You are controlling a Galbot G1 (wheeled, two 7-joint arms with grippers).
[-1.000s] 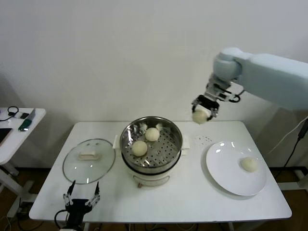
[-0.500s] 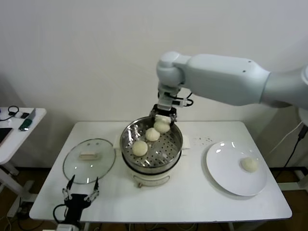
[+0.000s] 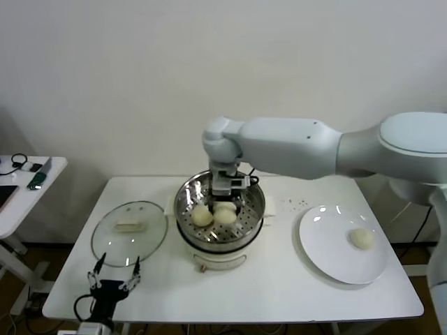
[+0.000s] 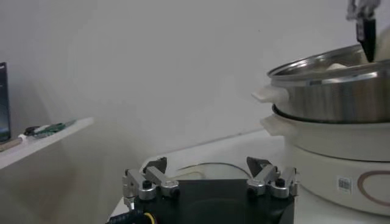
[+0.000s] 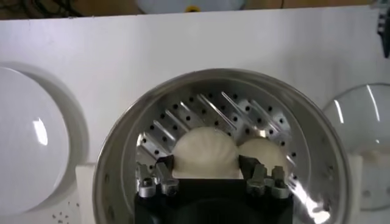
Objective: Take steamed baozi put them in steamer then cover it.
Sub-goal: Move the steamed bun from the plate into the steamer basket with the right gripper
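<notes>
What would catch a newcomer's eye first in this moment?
The big white right arm reaching across the table, its right gripper down inside the steel steamer, fingers around a baozi just above the perforated tray beside others. Next, one lone bun left on the white plate at the right, and the glass lid lying left of the steamer.

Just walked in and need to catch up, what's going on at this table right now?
The robot is loading steamed baozi into the steamer. Its right end effector is down inside the pot, shut on a baozi over the perforated tray, beside others already in there. One baozi waits on the white plate. The glass lid lies on the table beside the steamer, so covering is not yet done. The left end effector sits open near the table's front edge.
</notes>
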